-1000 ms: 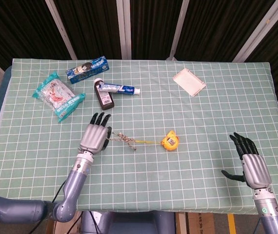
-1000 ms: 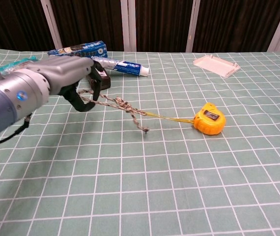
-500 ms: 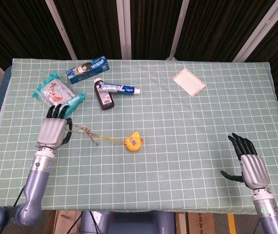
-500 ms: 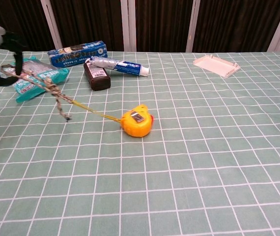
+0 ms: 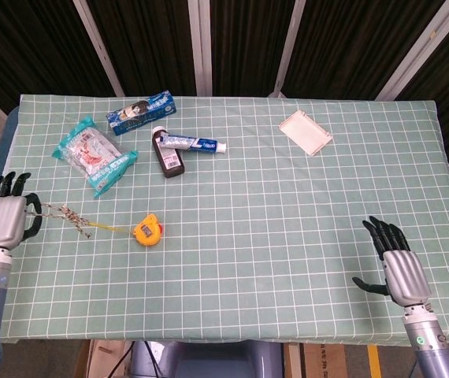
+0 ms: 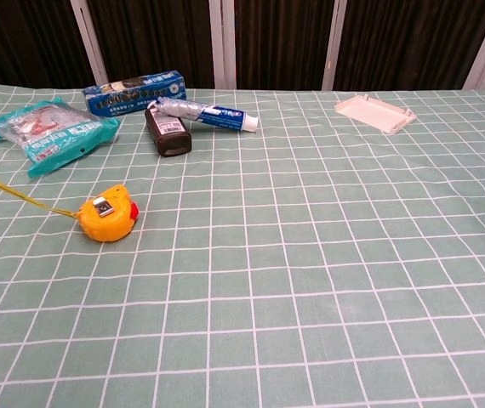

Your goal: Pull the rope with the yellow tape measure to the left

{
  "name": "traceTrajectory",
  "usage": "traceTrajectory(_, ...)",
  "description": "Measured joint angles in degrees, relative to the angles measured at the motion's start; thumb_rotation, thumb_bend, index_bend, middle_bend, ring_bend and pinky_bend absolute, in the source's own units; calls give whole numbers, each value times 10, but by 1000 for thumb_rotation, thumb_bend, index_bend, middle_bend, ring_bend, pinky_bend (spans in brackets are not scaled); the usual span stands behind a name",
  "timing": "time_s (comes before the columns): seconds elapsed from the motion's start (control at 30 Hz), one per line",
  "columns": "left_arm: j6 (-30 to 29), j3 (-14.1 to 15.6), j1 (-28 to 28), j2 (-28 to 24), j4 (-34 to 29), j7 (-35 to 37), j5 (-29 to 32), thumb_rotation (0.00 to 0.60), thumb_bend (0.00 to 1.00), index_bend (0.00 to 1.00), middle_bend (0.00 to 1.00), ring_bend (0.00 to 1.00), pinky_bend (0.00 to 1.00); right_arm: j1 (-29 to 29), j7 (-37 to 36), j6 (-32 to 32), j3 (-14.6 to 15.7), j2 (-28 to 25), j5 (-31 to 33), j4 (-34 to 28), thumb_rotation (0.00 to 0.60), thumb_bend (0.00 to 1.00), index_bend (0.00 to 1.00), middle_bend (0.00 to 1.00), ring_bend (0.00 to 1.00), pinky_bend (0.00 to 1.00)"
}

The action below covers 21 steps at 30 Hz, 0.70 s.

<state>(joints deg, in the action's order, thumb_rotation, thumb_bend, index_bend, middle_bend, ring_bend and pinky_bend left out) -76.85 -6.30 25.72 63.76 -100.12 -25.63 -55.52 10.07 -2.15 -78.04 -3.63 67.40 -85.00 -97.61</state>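
L hand gripping rope, R hand splayed

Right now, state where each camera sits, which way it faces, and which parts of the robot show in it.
Head view: high above the table's near edge, looking down; shows the left hand holding the rope and the right hand, with their forearms.
Chest view: low at the near edge, looking across the table toward the dark curtains; no hand or arm shows.
Both share the yellow tape measure, snack bag, toothpaste tube and white box.
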Motion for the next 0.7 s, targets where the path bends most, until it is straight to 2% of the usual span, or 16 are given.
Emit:
traceTrajectory(0.13, 5, 2, -18, -8, 23, 29, -5, 600, 523, 575, 83, 0, 38, 2, 1, 4, 0, 1, 2, -1, 600, 114, 0, 0, 0, 0)
traceTrajectory(0.23, 8, 2, -28, -11, 31, 42, -9, 600, 497, 514, 54, 0, 31, 3, 3, 6, 1, 1, 2, -2, 600, 114, 0, 0, 0, 0)
traceTrajectory(0.3, 9, 3, -32, -12, 32, 50, -12, 600, 416, 411, 17, 0, 14, 4, 4, 8, 1, 2, 1, -2, 600, 114, 0, 0, 0, 0)
traceTrajectory(0.43, 6, 7, -48, -18, 21, 72, -27, 600, 200, 133, 0, 0, 0, 5, 6, 9, 2, 3, 0, 0, 600, 114, 0, 0, 0, 0)
traceTrajectory(0.5, 3, 11, -56, -21, 14, 81, -37, 600, 142, 39, 0, 0, 0, 6, 6, 10, 2, 3, 0, 1, 600, 114, 0, 0, 0, 0)
traceTrajectory(0.57, -7, 15, -66, -24, 4, 93, -52, 600, 114, 1, 0, 0, 0, 7, 8, 12, 4, 3, -1, 2, 600, 114, 0, 0, 0, 0)
traceTrajectory(0.7, -50, 33, -100, -25, -14, 124, -105, 600, 84, 0, 0, 0, 0, 8, 14, 14, 7, 3, -6, 4, 600, 114, 0, 0, 0, 0)
